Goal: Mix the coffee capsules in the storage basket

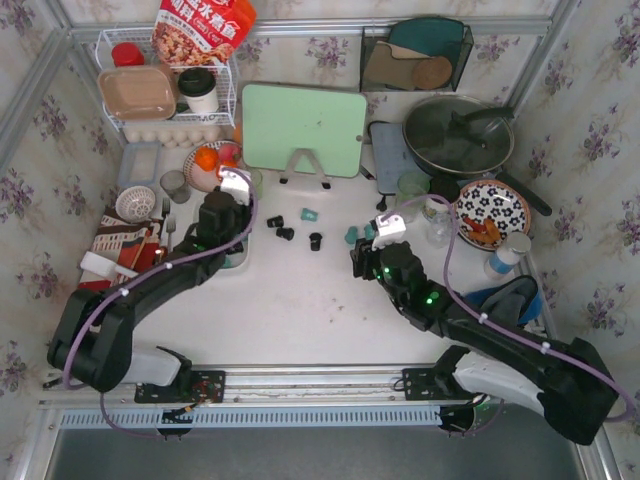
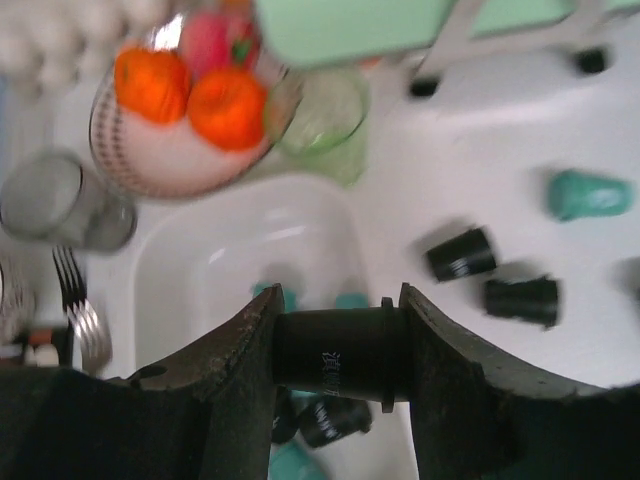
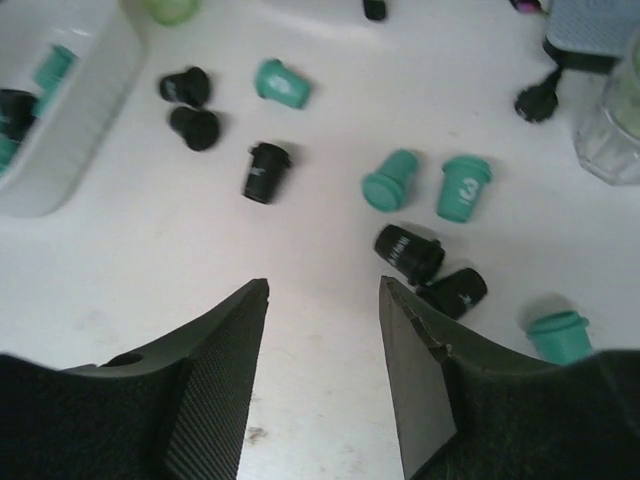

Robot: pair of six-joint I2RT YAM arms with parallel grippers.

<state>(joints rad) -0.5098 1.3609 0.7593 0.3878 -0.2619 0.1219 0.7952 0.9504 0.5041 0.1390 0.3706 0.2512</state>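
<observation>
While the smooth white basket (image 2: 240, 250) holds teal and black pods (image 2: 330, 422), left gripper (image 2: 340, 345) clamps a rimmed black pod (image 2: 335, 355) over it; right gripper (image 3: 322, 330) gapes empty, loose pods (image 3: 398, 180) at 1 o'clock.

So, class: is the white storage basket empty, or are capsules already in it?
Not empty. The storage basket already holds several coffee capsules, teal and black, visible in both wrist views.
</observation>
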